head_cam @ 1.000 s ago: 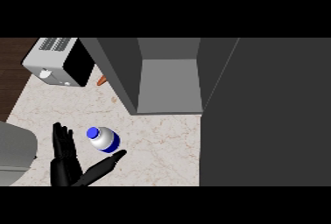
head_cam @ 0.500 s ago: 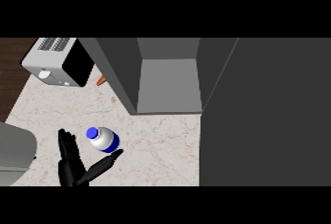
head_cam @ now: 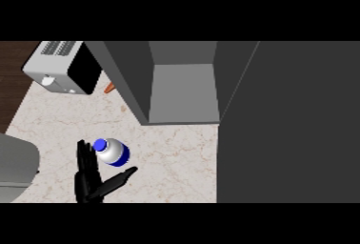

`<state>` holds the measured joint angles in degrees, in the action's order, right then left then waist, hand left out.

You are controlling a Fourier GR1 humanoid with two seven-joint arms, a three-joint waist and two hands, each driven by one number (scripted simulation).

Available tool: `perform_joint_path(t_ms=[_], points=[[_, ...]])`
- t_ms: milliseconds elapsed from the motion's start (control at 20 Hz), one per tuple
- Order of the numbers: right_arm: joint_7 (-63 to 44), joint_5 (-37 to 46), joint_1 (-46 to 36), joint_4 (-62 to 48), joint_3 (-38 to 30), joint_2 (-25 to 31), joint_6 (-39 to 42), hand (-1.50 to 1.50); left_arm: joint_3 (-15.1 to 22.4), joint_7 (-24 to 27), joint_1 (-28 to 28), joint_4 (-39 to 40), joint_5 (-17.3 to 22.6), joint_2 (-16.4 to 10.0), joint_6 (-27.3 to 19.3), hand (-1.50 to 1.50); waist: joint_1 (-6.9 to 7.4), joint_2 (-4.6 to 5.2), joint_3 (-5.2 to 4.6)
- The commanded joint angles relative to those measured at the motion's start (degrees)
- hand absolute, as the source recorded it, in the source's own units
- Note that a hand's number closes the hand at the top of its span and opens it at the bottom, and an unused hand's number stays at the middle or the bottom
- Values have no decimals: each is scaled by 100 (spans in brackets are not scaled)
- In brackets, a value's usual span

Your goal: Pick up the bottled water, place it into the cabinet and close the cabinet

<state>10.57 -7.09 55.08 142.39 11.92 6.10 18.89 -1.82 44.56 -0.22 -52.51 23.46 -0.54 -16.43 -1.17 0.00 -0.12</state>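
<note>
The bottled water (head_cam: pixel 112 152), white with a blue cap and blue band, stands upright on the marble counter (head_cam: pixel 175 162) in the head view. My left hand (head_cam: pixel 90 183) comes in from the lower edge just left of it. The fingers (head_cam: pixel 84 155) are straight and lie along the bottle's left side, while the thumb (head_cam: pixel 121 175) is spread below and to the right of it. The grey cabinet (head_cam: pixel 183 90) stands open behind the bottle with nothing inside. Its dark door (head_cam: pixel 288 124) is swung out and fills the right of the view. My right hand does not show.
A white and black toaster (head_cam: pixel 67 66) sits at the back left, with a small orange item (head_cam: pixel 110 87) between it and the cabinet's side. A grey rounded object (head_cam: pixel 15 167) lies at the left edge, close to my hand.
My left hand has slid right and slightly forward, closing the gap to the bottle. The bottle and the cabinet door have not moved.
</note>
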Motion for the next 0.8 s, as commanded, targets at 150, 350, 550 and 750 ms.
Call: perform_joint_path(t_ms=[150, 350, 550, 750], points=[[-373, -515, 349, 907, -221, 148, 5, -150, -205, 1111, -637, 1436, 465, 52, 630, -150, -11, 6, 0], [-162, -207, 360, 695, -29, 78, 65, -150, -617, 1309, -1222, 2113, 790, 54, 771, 150, -28, 14, -3], [-64, -437, 393, 662, -268, 197, 185, -150, -387, 1486, -1191, 2146, 1087, 54, 1170, 150, -34, 20, -4], [338, -347, 445, 377, -346, 154, 305, -150, -576, 1324, -1452, 2271, 1197, -158, 1352, 150, -65, 19, -2]])
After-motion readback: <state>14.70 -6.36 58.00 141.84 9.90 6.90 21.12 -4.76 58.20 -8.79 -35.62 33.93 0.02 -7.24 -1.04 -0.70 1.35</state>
